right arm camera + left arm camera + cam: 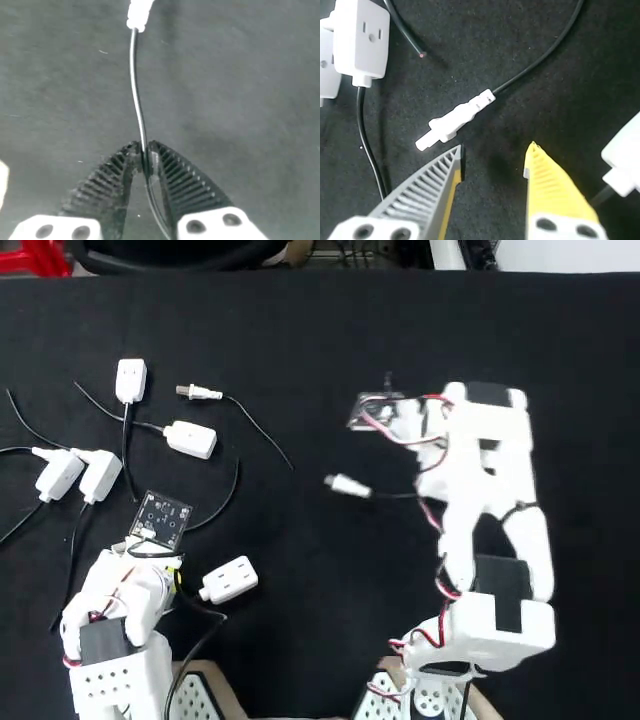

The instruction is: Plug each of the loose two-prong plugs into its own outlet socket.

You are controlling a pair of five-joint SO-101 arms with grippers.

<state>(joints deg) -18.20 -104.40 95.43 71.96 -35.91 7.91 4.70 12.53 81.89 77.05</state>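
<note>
My left gripper [495,150] is open, one grey finger [427,185] and one yellow, just short of a white two-prong plug [452,122] lying on the black cloth with its black cord running away. A white outlet socket [362,37] lies beyond that plug. My right gripper [143,150] is shut on the thin black cord [136,90] of another white plug [346,484], a little behind the plug body. A third loose plug [200,392] lies at the back left among several white sockets [190,438].
More sockets [230,580] lie at the left [58,472] and beside the left arm, with black cords trailing between them. A small flat piece [375,408] sits by the left gripper. The table's far edge runs along the top.
</note>
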